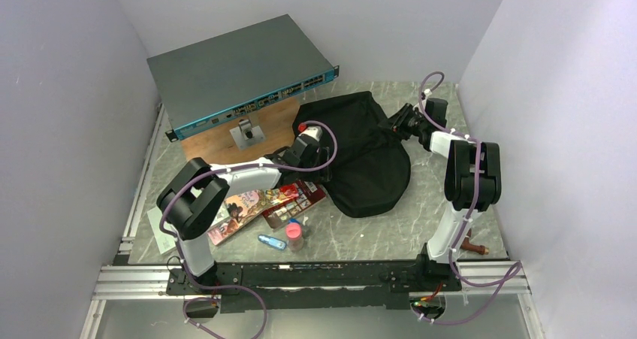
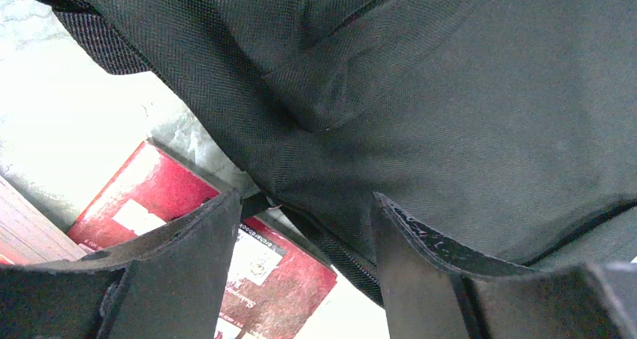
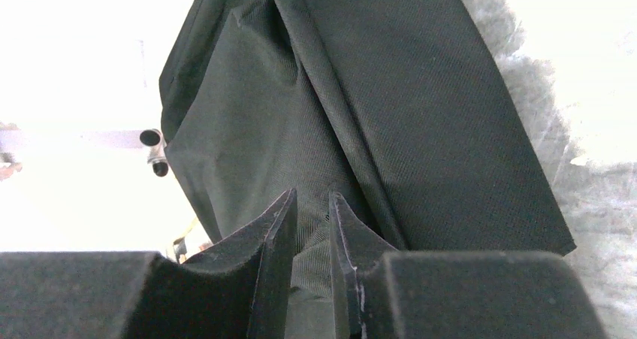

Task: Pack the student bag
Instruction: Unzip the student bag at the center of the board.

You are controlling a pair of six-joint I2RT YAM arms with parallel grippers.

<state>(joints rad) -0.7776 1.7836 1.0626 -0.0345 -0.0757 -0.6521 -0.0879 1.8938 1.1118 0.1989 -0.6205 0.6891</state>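
Student bag point(image 1: 368, 158) mid-table, right end effector point(image 3: 312, 198) astride its right-edge fold

a plain pale booth around us
we see lilac-white walls point(image 1: 67, 83) on three sides of a grey marbled desk point(image 1: 390, 237), evenly lit.

This is a robotics lab test cell. Bare white walls point(image 1: 60, 91) close in a marble-patterned table point(image 1: 421, 226) on three sides. The left arm point(image 1: 225, 181) and right arm point(image 1: 469, 174) are bolted to a rail point(image 1: 315, 270) at the near edge, trailing purple cables point(image 1: 334, 149). A network switch point(image 1: 236, 72) sits on a wooden box point(image 1: 218, 140).
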